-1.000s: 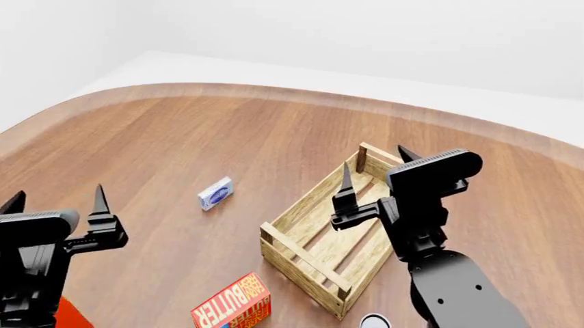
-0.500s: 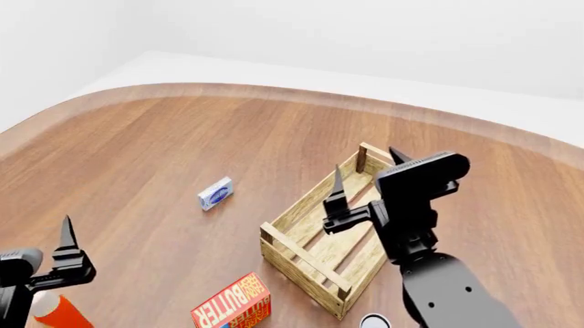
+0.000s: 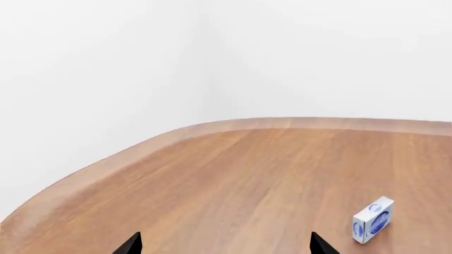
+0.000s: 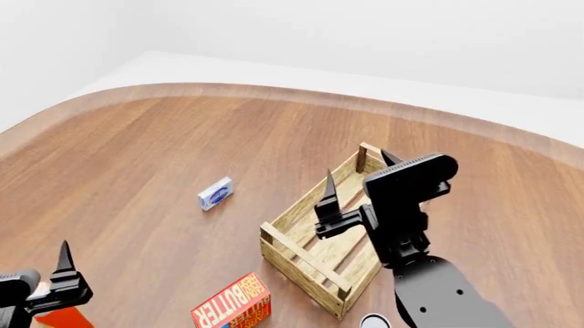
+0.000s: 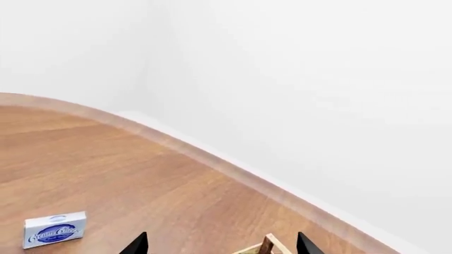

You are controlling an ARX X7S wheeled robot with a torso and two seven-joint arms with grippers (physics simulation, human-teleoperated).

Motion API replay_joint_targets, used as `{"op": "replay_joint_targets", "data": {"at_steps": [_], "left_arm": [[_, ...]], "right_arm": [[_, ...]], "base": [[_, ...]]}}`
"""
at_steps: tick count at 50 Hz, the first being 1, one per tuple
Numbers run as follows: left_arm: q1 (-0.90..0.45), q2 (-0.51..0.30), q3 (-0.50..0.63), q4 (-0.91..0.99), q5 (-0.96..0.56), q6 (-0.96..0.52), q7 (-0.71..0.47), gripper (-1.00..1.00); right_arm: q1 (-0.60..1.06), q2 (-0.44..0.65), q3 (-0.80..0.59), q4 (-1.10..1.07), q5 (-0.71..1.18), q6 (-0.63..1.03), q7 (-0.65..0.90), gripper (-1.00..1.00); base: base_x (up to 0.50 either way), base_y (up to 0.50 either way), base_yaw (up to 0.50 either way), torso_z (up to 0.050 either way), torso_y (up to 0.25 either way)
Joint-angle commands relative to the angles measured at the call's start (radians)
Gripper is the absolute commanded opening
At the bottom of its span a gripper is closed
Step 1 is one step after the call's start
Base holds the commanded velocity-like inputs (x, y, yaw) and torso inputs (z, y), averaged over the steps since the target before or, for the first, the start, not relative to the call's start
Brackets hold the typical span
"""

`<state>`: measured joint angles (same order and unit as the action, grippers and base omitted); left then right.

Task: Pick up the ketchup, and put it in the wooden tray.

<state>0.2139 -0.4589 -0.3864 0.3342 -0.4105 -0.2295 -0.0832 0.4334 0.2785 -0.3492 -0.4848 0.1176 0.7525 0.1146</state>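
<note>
Only an orange-red piece of the ketchup shows at the bottom left edge of the head view, partly hidden by my left arm. My left gripper hangs just above it, open and empty; the left wrist view shows its two spread tips over the wood, with the small white-and-blue box at the lower right. The wooden tray, a pale slatted crate, sits right of centre. My right gripper is open and empty above the tray's far end. The right wrist view shows its tips with a tray corner post between them.
A small white-and-blue box lies left of the tray and also shows in both wrist views. A red-and-yellow butter box lies at the front by the tray's near corner. A round white-topped object sits at the bottom edge. The table's curved rim runs along the back.
My left gripper has dropped down and to the left, ending low over the ketchup. My right gripper has shifted left and slightly down over the tray.
</note>
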Motion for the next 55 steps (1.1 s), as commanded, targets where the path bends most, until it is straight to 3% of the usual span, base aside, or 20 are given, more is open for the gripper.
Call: {"op": "replay_joint_targets", "data": {"at_steps": [1,30,55], "left_arm": [[0.012,0.011,0.004,-0.042,0.0,0.021,0.014,1.0],[0.018,0.032,0.005,-0.142,0.009,0.059,0.025,1.0],[0.015,0.025,0.002,-0.17,-0.039,-0.013,0.021,1.0]], "right_arm": [[0.007,-0.004,-0.015,-0.007,-0.004,0.02,0.01,1.0],[0.016,-0.008,-0.044,-0.022,-0.007,0.057,0.032,1.0],[0.033,-0.01,-0.066,-0.02,-0.007,0.076,0.041,1.0]], "base": [[0.0,0.0,0.0,0.0,0.0],[0.0,0.0,0.0,0.0,0.0],[0.0,0.0,0.0,0.0,0.0]]}}
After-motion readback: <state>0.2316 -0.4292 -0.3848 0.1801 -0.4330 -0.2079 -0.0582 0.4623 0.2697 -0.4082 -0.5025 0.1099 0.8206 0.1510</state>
